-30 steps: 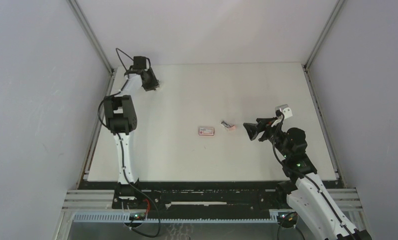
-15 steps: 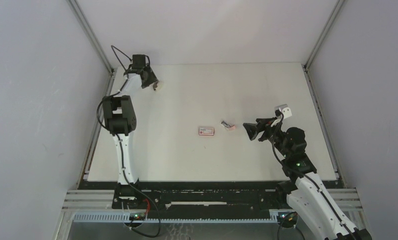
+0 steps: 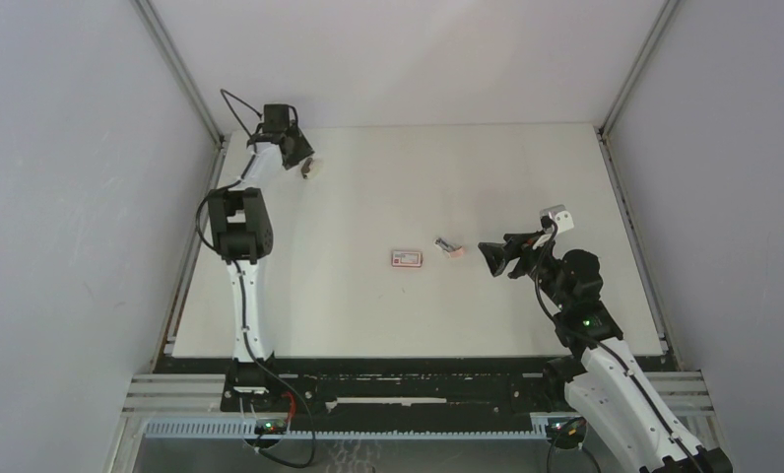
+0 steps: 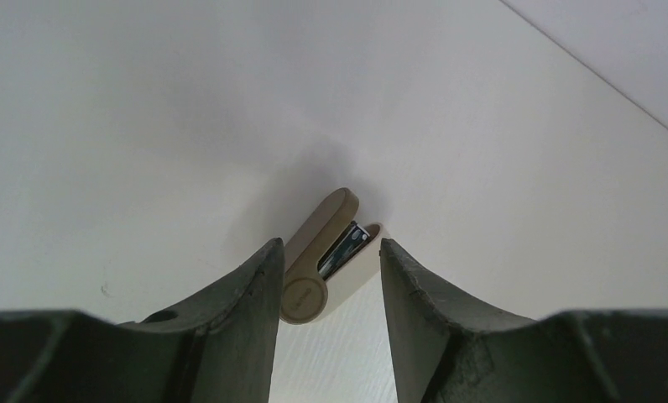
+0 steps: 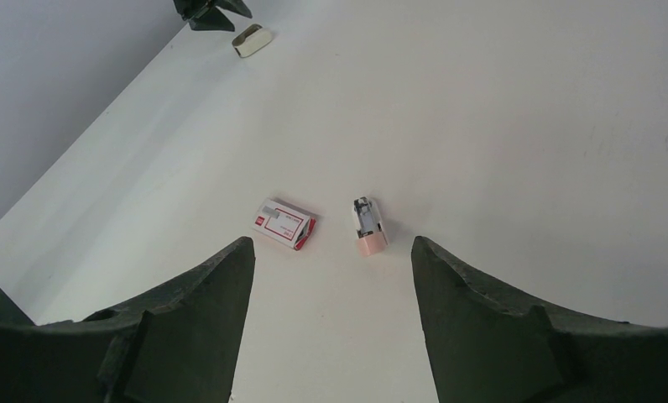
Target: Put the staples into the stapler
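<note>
Item 1, right claw (image 3: pixel 487 254): unclenched, grasping nothing, its dark fingers (image 5: pixel 188 319) spread wide and held well above the white table (image 3: pixel 526 168). Item 2, pink-and-white stapler (image 5: pixel 367 227): lies flat on the table just ahead of that claw's gap and almost centred in it, pink end nearest the claw, touching neither finger. Item 3, staples: one small white box with a red label (image 5: pixel 285 224), flat on the table beside the pink-and-white stapler but apart from it, off toward the finger at the left of the right wrist view. The strips themselves cannot be made out. Item 4, left claw (image 3: pixel 297 158): far across the table at the back corner, well apart from items 1 to 3, unclenched and grasping nothing, fingers (image 4: pixel 230 311) parted. Item 5, beige stapler (image 4: pixel 318 252): lies on the table with its rounded hinge end between the left claw's fingertips, close against one finger with a clear gap to the other. Its mouth points away from the claw, slightly agape, with metal showing inside.
</note>
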Available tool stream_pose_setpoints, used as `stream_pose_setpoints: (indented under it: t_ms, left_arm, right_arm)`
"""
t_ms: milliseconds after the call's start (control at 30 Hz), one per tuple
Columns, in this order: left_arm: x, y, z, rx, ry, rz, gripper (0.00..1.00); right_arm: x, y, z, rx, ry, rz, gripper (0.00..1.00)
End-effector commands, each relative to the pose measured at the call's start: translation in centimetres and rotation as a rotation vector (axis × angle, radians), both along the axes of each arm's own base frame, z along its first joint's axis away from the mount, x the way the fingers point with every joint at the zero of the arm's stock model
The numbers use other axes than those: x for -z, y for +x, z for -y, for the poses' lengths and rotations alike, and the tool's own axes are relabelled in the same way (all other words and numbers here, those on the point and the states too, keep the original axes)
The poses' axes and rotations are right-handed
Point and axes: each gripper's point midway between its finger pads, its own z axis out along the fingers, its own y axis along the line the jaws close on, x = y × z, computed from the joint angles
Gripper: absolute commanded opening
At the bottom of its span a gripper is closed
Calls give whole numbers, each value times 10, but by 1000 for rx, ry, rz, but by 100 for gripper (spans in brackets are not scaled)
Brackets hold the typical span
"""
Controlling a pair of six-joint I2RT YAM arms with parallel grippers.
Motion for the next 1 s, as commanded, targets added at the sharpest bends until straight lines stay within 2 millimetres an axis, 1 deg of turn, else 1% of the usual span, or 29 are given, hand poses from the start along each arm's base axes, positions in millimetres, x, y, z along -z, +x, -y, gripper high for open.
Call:
stream_pose_setpoints:
  t_ms: [0,100,267,467,567,700,833,967]
  left_arm:
    - [-13,13,9,0,-26,42,50]
    - [-7,13,9,-4,-32,26,50]
    - [-5,14,8,-17,-37,21,44]
    - [1,10,7,-42,-54,-4,29]
    - [3,7,8,-47,-60,-11,24]
    - [8,-3,8,-39,-53,-29,17]
    - [7,-15,3,-43,-28,-39,9]
    - [10,-28,4,-33,-28,-57,1]
  right_arm:
    - [-29,3,0,1,30,74,68]
    - [-29,3,0,0,31,74,68]
    - [-30,2,0,1,31,75,68]
    - [-31,2,0,2,32,78,68]
    - [-31,1,1,2,31,81,68]
    - [-32,0,2,6,29,82,68]
    - [-34,-1,1,3,35,88,68]
    - [-36,-2,1,1,43,94,68]
